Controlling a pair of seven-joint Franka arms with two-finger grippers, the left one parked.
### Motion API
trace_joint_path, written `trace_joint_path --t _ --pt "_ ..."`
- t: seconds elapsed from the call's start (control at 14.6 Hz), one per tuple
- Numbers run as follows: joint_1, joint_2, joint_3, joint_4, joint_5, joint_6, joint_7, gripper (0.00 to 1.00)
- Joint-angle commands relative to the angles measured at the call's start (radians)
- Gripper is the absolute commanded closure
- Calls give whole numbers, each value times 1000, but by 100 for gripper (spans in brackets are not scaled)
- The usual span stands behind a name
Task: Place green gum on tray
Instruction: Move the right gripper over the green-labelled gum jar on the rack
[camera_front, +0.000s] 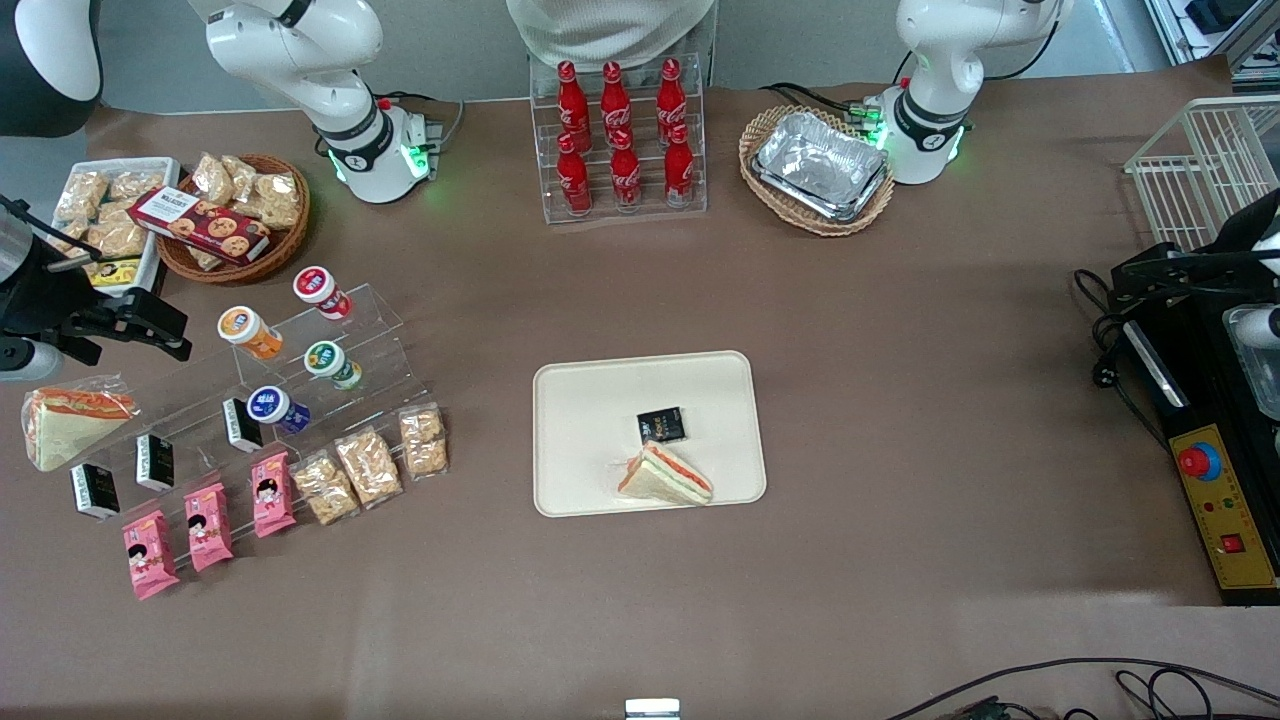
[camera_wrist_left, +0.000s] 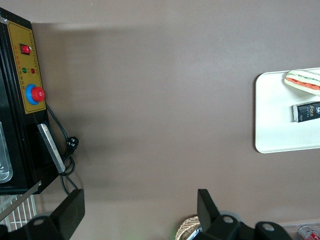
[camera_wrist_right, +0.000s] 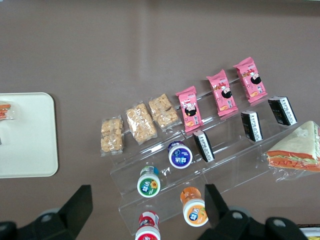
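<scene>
The gripper (camera_wrist_right: 145, 207) hangs with its two fingers spread wide and nothing between them, high above the clear acrylic display steps (camera_front: 300, 370) at the working arm's end of the table.

The main risk, as I judge it, is picking the wrong canister. Directly below the open fingers four gum canisters lie crowded on the steps: the red-labelled one (camera_wrist_right: 146, 226) and the orange-labelled one (camera_wrist_right: 194, 211) closest to the fingers, the green gum (camera_wrist_right: 148, 182) one step on, between the fingers' line and the blue-labelled canister (camera_wrist_right: 180, 154). A descent slightly off could close on the orange or blue neighbour, or knock one off its ledge. The canisters lie tilted on slick plastic, so a glancing finger may roll the green gum down into the crumbly snack packets (camera_wrist_right: 138, 122) at the foot of the steps. The step edges could also catch a fingertip if the approach is too low.

Relative to the gripper, the green gum (camera_front: 332, 362) lies below it and well apart, on a middle step, untouched. Farther out, well away from both, sits the cream tray (camera_front: 575, 400), already carrying a wrapped sandwich (camera_front: 665, 477) and a small black packet (camera_front: 661, 425); the bare part of it near the gripper's side looks the safest landing spot.
</scene>
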Motion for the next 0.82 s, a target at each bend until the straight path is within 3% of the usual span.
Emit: trace_joint_path --t 0.0,0.27,0.41,0.75 --pt "4 -5 -1 3 -14 -14 -17 0" --pt "7 -6 1 2 -16 -17 -36 0" --pt "5 -3 1 -1 -14 -19 -192 0" --pt "7 -17 3 -61 -8 -4 -270 0"
